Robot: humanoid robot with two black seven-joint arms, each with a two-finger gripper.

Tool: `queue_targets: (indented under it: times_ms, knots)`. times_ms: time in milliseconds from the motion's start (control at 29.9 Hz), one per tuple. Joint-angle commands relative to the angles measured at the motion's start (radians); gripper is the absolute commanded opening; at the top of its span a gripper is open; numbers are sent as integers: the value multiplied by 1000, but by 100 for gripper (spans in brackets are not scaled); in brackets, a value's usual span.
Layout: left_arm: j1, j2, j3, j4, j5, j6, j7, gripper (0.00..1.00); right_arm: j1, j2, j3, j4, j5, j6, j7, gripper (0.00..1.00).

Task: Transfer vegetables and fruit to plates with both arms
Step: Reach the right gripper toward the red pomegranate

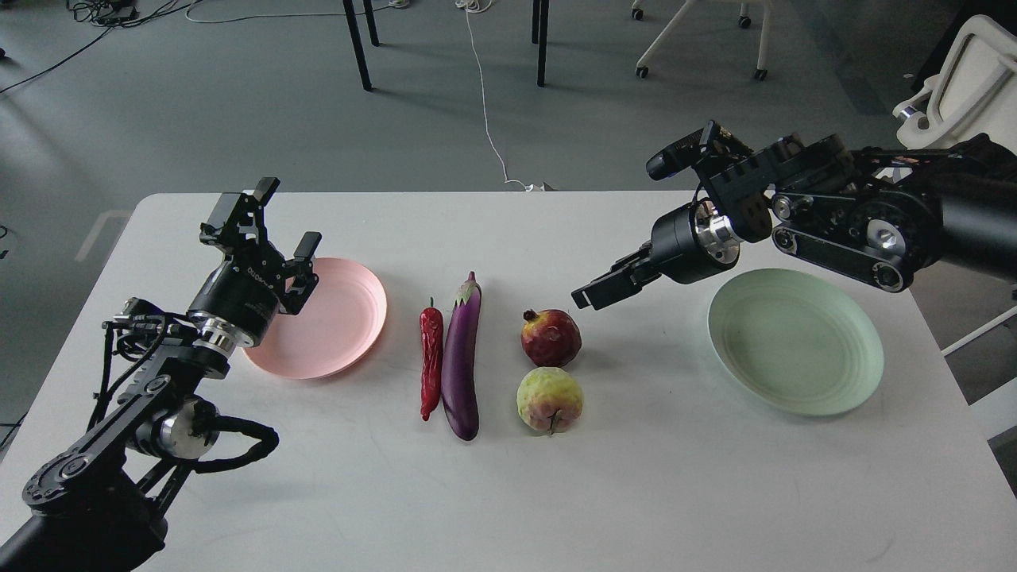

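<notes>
both arms are black and jointed, built from flat link plates with round pivot discs and thick cylindrical housings, and each carries a bright silver ring at the wrist. the left arm (143, 397) has loose black cables looping beside its lower joint, small white lettering on the wrist cylinder, and a black two-finger left gripper (274, 218) of angular bracket-like parts. the right arm (858, 218) shows a belt-like link with silver pivot caps, a boxy black module mounted above the wrist, and a slim dark right gripper (588, 295).
</notes>
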Motion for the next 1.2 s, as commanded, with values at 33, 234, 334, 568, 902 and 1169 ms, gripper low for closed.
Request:
queue_targets:
  times_ms: [33,234,334,568,902,1169]
  knots:
    - [0,3,0,0,0,0,0,98,-5,56,-27,-28,-2,0,0,99]
    - [3,8,0,-1,0,-1,0,98,-37,126,-83,-73,-1,-13,0,99]
    - [3,9,0,-1,0,-3,0,98,-50,148,-93,-93,-1,-32,0,98]
    - [3,12,0,-1,0,-3,0,98,-92,181,-96,-120,-1,-133,0,98]
    - [1,14,0,-3,0,-5,0,98,-106,201,-99,-136,-1,-168,0,89]
    - [1,14,0,-3,0,-5,0,98,-117,206,-119,-150,-1,-173,0,40]
